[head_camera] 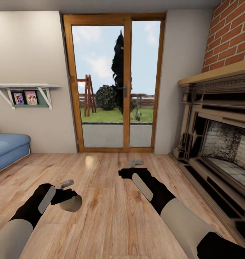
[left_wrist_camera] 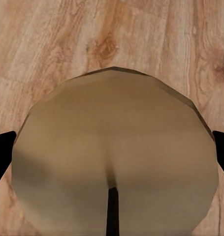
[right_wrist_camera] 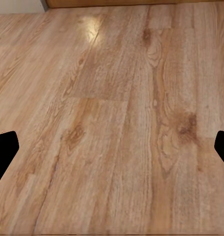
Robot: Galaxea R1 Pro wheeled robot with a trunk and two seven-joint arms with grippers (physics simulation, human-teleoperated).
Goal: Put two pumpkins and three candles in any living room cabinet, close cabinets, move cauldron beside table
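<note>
Wooden floor runs from the robot to a glass door with a garden behind it. At the right side stands a fireplace under a brick wall. At the left side there is a blue sofa, and above it a white shelf with small pictures. In the head view both arms reach forward over the floor. The left gripper is clamped on a candle, a tan cylinder held above the floor. The right gripper holds nothing, and from this side I cannot tell how its fingers stand.

From the left wrist, the candle is very near to the camera, with its round flat end towards it. The dark fingers touch it at both sides, and floor boards show behind it.

From the right wrist, the two dark fingertips show at the opposite edges, far apart, with bare floor between them.
</note>
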